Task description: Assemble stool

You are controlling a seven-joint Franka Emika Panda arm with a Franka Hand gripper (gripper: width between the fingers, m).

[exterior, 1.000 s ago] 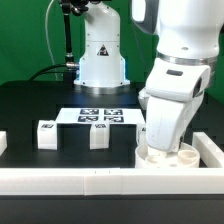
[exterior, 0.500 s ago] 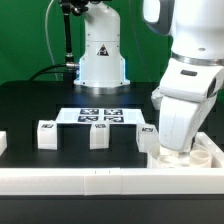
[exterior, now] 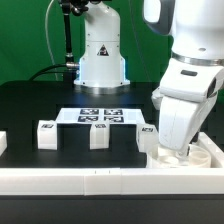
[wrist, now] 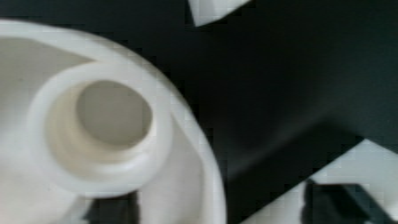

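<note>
The white round stool seat (exterior: 196,156) lies at the exterior view's right, in the corner of the border rail. It fills the left part of the wrist view (wrist: 71,60), where a round socket (wrist: 107,110) shows. My gripper (exterior: 178,150) is down on the seat, mostly hidden by the hand. In the wrist view the gripper (wrist: 222,205) straddles the seat's rim with its jaws apart: one dark finger (wrist: 111,207) is over the seat's inside, the other (wrist: 349,203) outside it. Three short white legs (exterior: 47,134) (exterior: 99,135) (exterior: 148,138) stand in a row.
The marker board (exterior: 98,117) lies flat behind the legs. The long white border rail (exterior: 90,180) runs along the front and turns up at the right (exterior: 214,148). A white piece (exterior: 3,143) shows at the left edge. The robot base (exterior: 100,60) stands behind.
In the first half second the arm moved toward the exterior view's right and the seat went with it into the rail's corner. Since then the gripper has been opening.
</note>
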